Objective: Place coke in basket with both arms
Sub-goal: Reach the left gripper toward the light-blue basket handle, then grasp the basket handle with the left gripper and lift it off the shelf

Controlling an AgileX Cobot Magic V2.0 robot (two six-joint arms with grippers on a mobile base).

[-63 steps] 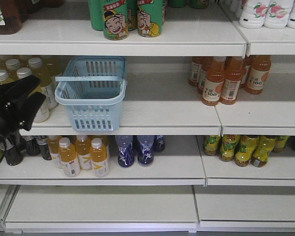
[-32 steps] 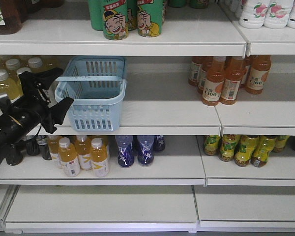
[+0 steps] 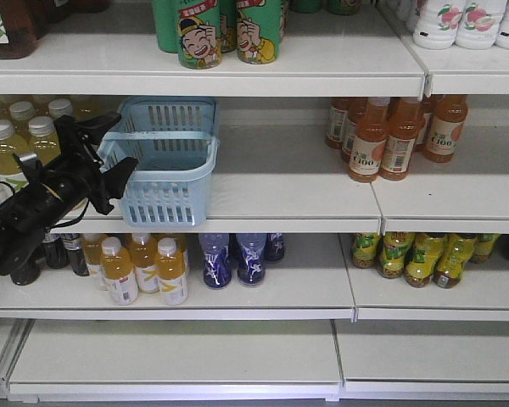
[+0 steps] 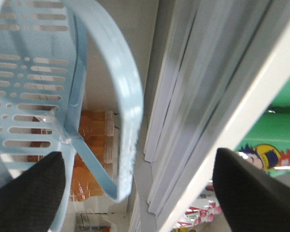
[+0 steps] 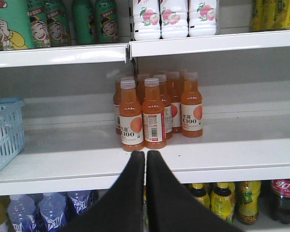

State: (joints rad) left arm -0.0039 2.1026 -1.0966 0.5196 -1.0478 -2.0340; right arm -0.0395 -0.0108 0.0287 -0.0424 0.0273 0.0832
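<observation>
From where I stand, the left gripper (image 3: 119, 146) is up against the left side of the light blue basket (image 3: 165, 191), claw spread wide and holding nothing. Whether a tip touches the plastic I cannot tell. Its wrist view shows both black fingers (image 4: 29, 193) far apart, with the basket's rolled rim and flat swing handle (image 4: 128, 96) just beyond them, not yet between them. The right gripper (image 5: 146, 157) is out to the right of the basket, fingers pressed together on nothing, pointed at the orange C100 bottles (image 5: 153, 113) that share the basket's shelf.

The coke (image 5: 283, 199) stands upright one shelf lower than the basket and well off to its right, its cap hidden by the shelf edge.

The step in hand looks to be taking hold of the basket, so the task is barely begun. To do it well, I'd want the left claw pushed further in, so the rim or handle sits deep between the fingers before it closes, squarely across the plastic. The slotted wall will likely flex, and a sideways nudge could skid the light basket toward the orange bottles. The right claw must open before it goes for the coke.
</observation>
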